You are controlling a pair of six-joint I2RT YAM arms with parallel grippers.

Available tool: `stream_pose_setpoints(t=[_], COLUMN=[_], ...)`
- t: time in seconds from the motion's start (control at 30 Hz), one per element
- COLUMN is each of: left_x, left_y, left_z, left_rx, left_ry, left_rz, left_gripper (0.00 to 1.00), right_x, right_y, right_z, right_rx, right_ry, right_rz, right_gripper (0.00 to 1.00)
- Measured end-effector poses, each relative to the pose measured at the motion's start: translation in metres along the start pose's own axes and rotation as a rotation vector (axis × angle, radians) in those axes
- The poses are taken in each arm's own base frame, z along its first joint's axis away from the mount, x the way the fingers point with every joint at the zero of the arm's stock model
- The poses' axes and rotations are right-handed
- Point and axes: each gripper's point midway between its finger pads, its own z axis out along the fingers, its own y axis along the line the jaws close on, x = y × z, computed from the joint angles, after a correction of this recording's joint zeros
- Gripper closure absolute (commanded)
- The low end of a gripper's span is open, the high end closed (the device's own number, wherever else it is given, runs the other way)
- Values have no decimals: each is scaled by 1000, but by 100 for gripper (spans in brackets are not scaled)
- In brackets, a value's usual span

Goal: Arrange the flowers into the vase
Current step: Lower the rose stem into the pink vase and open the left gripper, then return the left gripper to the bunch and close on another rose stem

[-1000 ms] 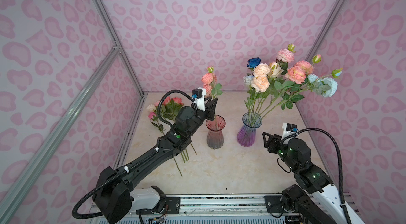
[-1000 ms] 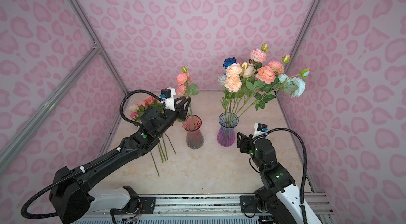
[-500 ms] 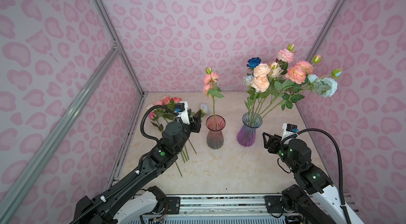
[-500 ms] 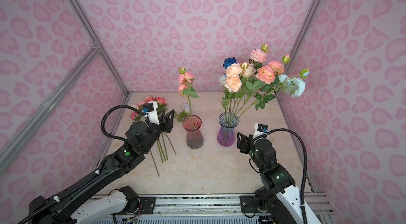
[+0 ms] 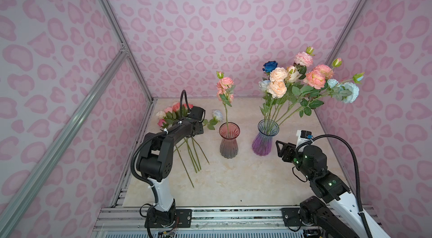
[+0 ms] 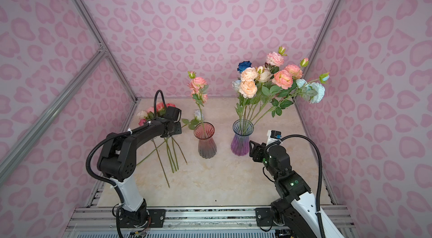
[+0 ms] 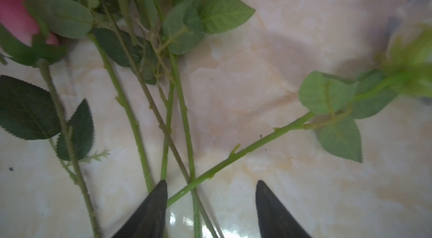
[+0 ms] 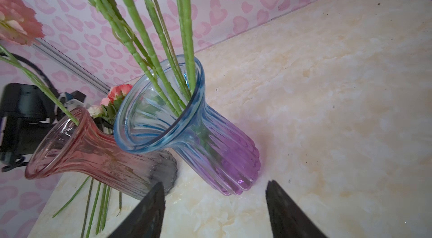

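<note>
A robot's left gripper (image 7: 211,189) hangs with its jaws parted over a heap of loose flowers (image 5: 180,113) lying on the marble-look table (image 5: 245,178) at the left of both top views, clamping nothing. In the left wrist view, several thin green stems (image 7: 184,117) run up the frame from between and beside the two dark fingertips (image 7: 159,199). The stem of a pale rose (image 7: 245,150) crosses them at a slant just by one fingertip, its blurred bloom at the right edge of the frame. Whether any finger touches a stem cannot be told. In a top view the pale rose's bloom (image 5: 217,115) lies apart from the heap, between the black left arm (image 5: 177,129) and a red vase (image 5: 228,141) at the centre of the frame. One pink rose stem (image 5: 225,85) stands upright in the red vase. Just to the right, a purple vase (image 5: 264,141) holds a full bunch (image 5: 304,80) of peach, pink, cream, pale blue and one deep blue bloom, leaning toward the right of the frame. The right gripper (image 8: 215,187) hangs well above the table beside the purple vase in both top views, jaws wide and empty, well apart from the loose flowers. Its wrist view shows the purple vase close ahead of the fingertips without touching them, with the red vase just beyond.
</note>
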Motion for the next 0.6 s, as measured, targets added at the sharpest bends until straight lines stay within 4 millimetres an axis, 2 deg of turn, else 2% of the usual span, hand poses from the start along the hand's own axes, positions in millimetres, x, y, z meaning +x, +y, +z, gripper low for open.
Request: stream_pose_setpoints(t=[0.1, 0.17, 0.47, 0.6], left_x=[0, 0, -15, -21], left_y=[-9, -9, -9, -6], left_z=[19, 26, 40, 45], left_rx=[-18, -30, -48, -31], left_ry=[41, 62, 87, 95], left_rz=[71, 90, 109, 83], left_gripper=[39, 39, 42, 55], right_x=[0, 3, 9, 9], right_y=[-1, -2, -6, -6], right_z=[-3, -3, 0, 0], right_rx=[-6, -3, 11, 11], right_ry=[-11, -7, 13, 13], right_rz=[2, 2, 2, 2], right_gripper=[30, 30, 30, 30])
